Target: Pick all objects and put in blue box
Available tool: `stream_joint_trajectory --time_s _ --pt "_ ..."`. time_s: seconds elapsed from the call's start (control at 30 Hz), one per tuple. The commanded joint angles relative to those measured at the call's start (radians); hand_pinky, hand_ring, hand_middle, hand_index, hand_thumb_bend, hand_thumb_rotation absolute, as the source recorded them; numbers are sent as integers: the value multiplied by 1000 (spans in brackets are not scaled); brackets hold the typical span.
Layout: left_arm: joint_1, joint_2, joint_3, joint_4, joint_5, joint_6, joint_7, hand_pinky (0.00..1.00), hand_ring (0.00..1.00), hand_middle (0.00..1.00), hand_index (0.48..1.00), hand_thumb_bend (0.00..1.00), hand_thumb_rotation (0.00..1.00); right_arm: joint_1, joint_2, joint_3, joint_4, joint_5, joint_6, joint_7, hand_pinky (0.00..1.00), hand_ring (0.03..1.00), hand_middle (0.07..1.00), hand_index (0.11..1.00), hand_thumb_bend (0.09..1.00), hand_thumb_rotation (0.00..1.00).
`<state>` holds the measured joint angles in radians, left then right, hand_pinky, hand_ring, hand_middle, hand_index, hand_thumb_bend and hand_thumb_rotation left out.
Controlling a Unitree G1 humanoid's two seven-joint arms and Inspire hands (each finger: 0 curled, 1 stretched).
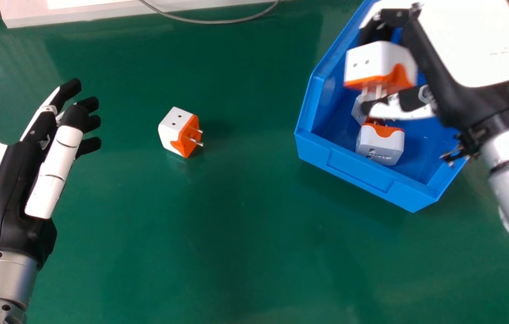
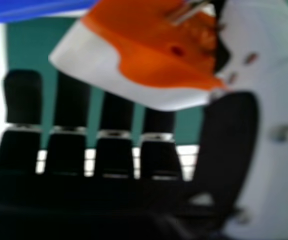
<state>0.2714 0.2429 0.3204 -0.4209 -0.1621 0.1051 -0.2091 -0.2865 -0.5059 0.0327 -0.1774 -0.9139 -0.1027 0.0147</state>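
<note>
Nearest you: your right hand, raised over the box, fingers and thumb closed round one white-and-orange adapter. In the right hand view, that adapter sits tilted, orange pin side showing, against the thumb of the right hand. Rest, left to right. You have your left hand wide, fingers relaxed, holding nothing, above the green table. White slab at the far edge. Then your loose adapter on the table, between the left hand and the box, pins pointing right. Gray cable runs beyond it, bowed toward you. Next, your blue box, angled on the table, with two adapters inside: the near one orange side up by the near wall, the far one just behind it, partly hidden by the thumb.
</note>
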Motion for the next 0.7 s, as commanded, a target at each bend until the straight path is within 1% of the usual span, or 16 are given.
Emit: stream_joint_trajectory --time_s 0.0,0.13,0.3,0.33,0.43,0.67 --pt "0 8 10 -23 -18 -1 -3 816 861 878 915 748 847 -61 -24 -11 40 -7 9 -41 329 440 517 505 493 0" --pt "0 8 11 -20 -24 -2 -5 815 862 880 918 747 843 -120 -28 22 155 -27 42 -56 330 439 516 502 493 0" --pt "-1 7 8 -19 -24 -3 -5 813 863 882 920 745 840 -202 -30 80 322 -55 71 -95 332 438 508 500 494 0" --pt "1 7 7 -24 -23 -1 -3 813 863 882 920 745 840 -225 -27 96 366 -58 80 -98 332 438 508 500 494 0" --pt "3 6 5 -30 -21 1 -3 814 864 883 921 741 838 -271 -23 129 447 -61 101 -102 334 434 507 504 494 0" --pt "5 5 0 -43 -22 9 1 815 866 884 921 739 836 -355 -14 193 585 -54 131 -111 335 434 508 510 494 0"
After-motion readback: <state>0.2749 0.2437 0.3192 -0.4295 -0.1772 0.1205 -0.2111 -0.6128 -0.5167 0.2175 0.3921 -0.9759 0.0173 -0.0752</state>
